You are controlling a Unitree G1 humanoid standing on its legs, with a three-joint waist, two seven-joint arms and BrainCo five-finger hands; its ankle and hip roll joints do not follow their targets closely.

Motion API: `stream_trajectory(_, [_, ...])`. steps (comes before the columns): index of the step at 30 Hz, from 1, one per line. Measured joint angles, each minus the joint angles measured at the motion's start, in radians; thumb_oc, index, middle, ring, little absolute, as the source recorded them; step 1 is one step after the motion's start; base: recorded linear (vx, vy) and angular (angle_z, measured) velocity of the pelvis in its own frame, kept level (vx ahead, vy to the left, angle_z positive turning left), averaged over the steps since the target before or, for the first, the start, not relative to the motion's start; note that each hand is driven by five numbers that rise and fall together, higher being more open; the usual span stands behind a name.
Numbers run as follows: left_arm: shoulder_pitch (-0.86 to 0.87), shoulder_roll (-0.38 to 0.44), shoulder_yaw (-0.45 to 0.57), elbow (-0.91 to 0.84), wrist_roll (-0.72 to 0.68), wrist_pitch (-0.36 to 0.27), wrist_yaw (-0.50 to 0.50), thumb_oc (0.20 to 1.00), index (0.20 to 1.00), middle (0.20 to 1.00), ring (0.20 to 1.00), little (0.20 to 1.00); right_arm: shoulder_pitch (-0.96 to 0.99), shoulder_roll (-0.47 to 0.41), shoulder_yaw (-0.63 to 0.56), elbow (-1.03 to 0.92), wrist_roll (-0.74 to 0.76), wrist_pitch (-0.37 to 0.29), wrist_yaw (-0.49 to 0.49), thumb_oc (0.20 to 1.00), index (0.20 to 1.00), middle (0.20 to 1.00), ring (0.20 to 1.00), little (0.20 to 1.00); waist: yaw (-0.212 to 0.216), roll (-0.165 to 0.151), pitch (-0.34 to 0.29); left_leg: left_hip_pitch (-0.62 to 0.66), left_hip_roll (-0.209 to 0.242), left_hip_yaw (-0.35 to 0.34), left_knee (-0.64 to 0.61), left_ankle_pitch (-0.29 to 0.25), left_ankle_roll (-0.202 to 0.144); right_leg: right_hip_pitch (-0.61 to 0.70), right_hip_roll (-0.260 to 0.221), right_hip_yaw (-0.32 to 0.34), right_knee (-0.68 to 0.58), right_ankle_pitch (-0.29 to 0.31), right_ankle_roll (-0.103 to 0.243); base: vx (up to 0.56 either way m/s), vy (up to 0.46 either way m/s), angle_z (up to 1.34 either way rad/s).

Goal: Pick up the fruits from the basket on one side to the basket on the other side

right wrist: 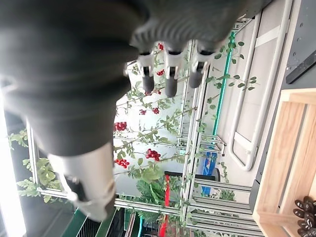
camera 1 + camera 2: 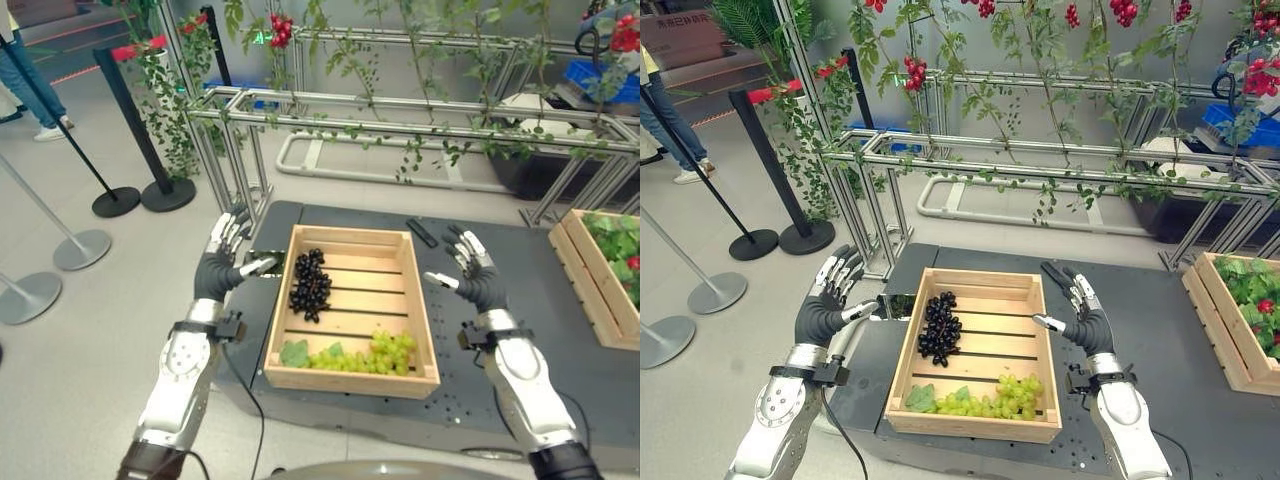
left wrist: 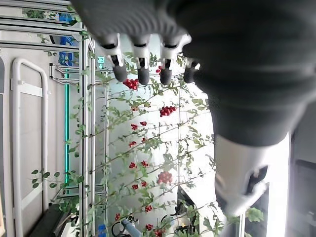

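A wooden crate [image 2: 350,378] sits on the dark table in front of me. Inside lie a bunch of black grapes [image 2: 310,284] at the left and a bunch of green grapes [image 2: 372,353] along the near wall. My left hand [image 2: 222,262] is raised just left of the crate, fingers straight, thumb pointing at its rim. My right hand [image 2: 474,272] is raised just right of the crate, fingers spread and holding nothing. In the wrist views the left hand's fingers [image 3: 142,69] and the right hand's fingers [image 1: 170,79] point forward at hanging vines.
A second wooden crate [image 2: 583,280] with greenery and red fruit stands at the table's right edge. A black remote-like bar [image 2: 421,232] lies just right of the first crate's far right corner. A metal frame [image 2: 400,110] with vines runs behind the table. Stanchions [image 2: 117,200] and a person's legs [image 2: 30,90] are at the far left.
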State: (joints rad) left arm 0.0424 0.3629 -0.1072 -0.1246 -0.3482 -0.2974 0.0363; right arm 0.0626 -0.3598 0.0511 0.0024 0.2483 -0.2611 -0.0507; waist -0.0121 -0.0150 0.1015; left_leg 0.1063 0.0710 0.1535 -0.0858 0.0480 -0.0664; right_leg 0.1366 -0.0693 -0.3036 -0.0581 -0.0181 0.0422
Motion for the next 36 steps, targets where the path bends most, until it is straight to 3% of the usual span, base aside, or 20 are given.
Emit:
stream_trajectory(15, [-0.002,0.013,-0.003,-0.017,0.019,0.006,-0.007,1.0,1.0,1.0,1.0,1.0,0.0,-0.001,0.0,0.001,-0.001,0.0,0.008,1.0,1.0,1.0,1.0,1.0,0.0,-0.002,0.001,-0.007,0.0,0.001,0.0,0.0,0.0,-0.007,0.0,0.001,0.0,0.0,0.0,0.0,-0.001,0.0])
stream_trajectory(20, [-0.011,0.019,-0.009,-0.022,0.005,0.005,-0.01,1.0,1.0,1.0,1.0,1.0,-0.041,-0.062,0.075,0.07,-0.047,0.006,0.007,1.0,1.0,1.0,1.0,1.0,0.004,-0.014,0.017,-0.067,0.0,-0.003,0.015,0.003,0.003,-0.055,0.0,-0.004,0.001,0.011,-0.002,-0.11,-0.023,0.03])
stream_trajectory(23, [-0.058,0.047,-0.048,-0.06,-0.019,0.004,-0.025,1.0,1.0,1.0,1.0,1.0,-0.122,-0.088,0.116,0.137,-0.082,0.021,0.006,1.0,1.0,1.0,1.0,1.0,0.032,-0.025,0.079,-0.156,0.004,-0.019,0.051,0.011,0.006,-0.122,0.003,-0.012,0.001,0.034,-0.011,-0.2,-0.042,0.09])
stream_trajectory(26, [-0.112,0.051,-0.062,-0.067,-0.028,0.004,-0.024,1.0,1.0,1.0,1.0,1.0,-0.187,-0.084,0.126,0.158,-0.094,0.031,-0.003,1.0,1.0,1.0,1.0,1.0,0.035,-0.015,0.137,-0.228,0.004,-0.047,0.081,0.019,0.011,-0.17,0.001,-0.041,0.014,0.039,-0.017,-0.09,-0.036,0.29])
stream_trajectory(27, [-0.139,0.049,-0.075,-0.069,-0.028,0.003,-0.017,1.0,1.0,1.0,1.0,1.0,-0.222,-0.088,0.138,0.176,-0.104,0.033,-0.014,1.0,1.0,1.0,1.0,1.0,0.058,-0.016,0.168,-0.247,0.004,-0.05,0.097,0.022,0.011,-0.184,-0.001,-0.05,0.025,0.037,-0.016,-0.04,-0.018,0.15])
stream_trajectory(29, [-0.171,0.047,-0.088,-0.073,-0.028,-0.002,-0.013,1.0,1.0,1.0,1.0,1.0,-0.261,-0.088,0.145,0.177,-0.111,0.033,-0.021,1.0,1.0,1.0,1.0,1.0,0.065,-0.014,0.212,-0.262,0.004,-0.056,0.101,0.022,0.011,-0.186,-0.001,-0.065,0.025,0.038,-0.016,-0.07,-0.007,0.22])
stream_trajectory(36, [-0.236,0.052,-0.116,-0.073,-0.028,-0.002,0.016,1.0,1.0,1.0,1.0,1.0,-0.366,-0.085,0.159,0.177,-0.119,0.032,-0.058,1.0,1.0,1.0,1.0,1.0,0.086,-0.04,0.288,-0.33,0.005,-0.056,0.117,0.024,0.015,-0.251,-0.004,-0.065,0.042,0.039,-0.018,-0.05,0.016,0.02])
